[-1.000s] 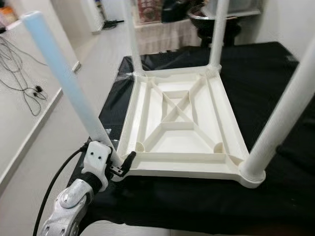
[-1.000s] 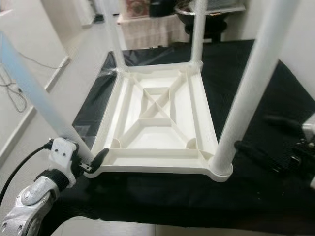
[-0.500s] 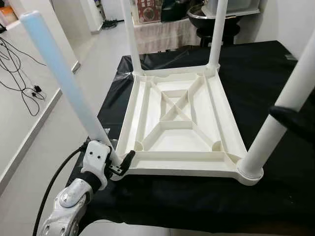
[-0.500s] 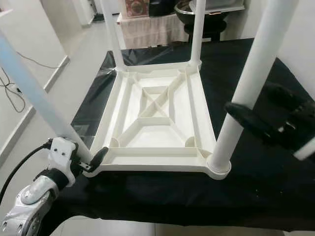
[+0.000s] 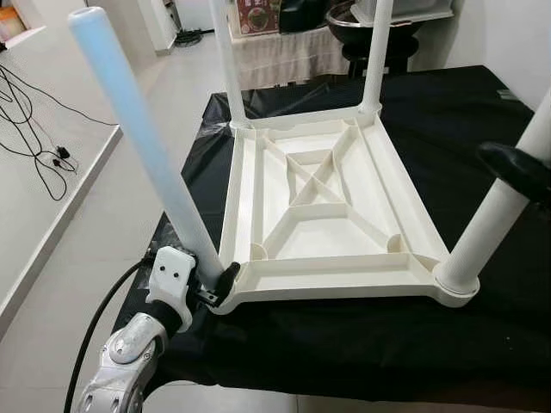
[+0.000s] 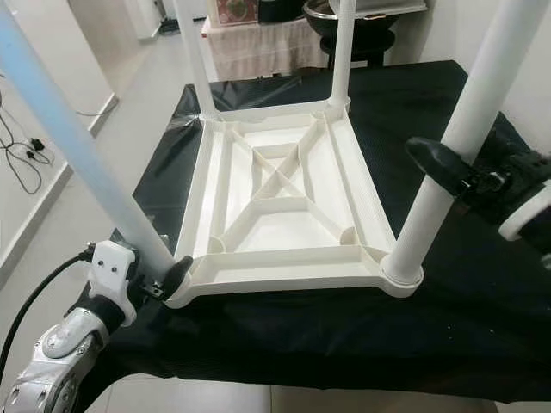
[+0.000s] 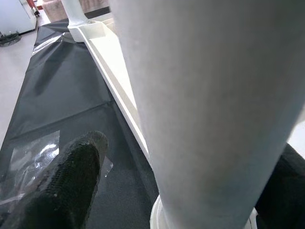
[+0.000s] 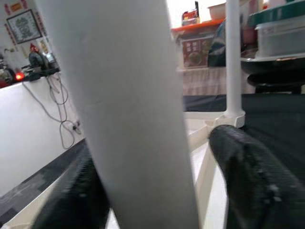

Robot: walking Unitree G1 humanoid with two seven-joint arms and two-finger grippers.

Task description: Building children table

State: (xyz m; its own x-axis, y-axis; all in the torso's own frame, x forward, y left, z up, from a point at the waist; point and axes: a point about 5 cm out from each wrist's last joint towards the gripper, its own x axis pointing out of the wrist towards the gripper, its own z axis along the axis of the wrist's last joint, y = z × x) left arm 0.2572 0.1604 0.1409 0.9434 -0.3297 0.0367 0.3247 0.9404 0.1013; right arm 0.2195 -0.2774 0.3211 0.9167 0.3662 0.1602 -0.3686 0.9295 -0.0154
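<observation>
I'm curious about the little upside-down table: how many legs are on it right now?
4. Near-left leg is between the left gripper fingers; near-right leg has the right gripper around it; far-left leg and far-right leg stand at the back corners.

Obstacles: four upright white legs at corners of the upturned tabletop. Free room: ribbed centre between legs; black-covered table at frame right.

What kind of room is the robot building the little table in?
Probably a room in someone's home. There is a pale tiled floor, loose cables by the wall, and a side table with a patterned cloth beside a dark bowl on a black stool beyond the black-covered work table.
</observation>
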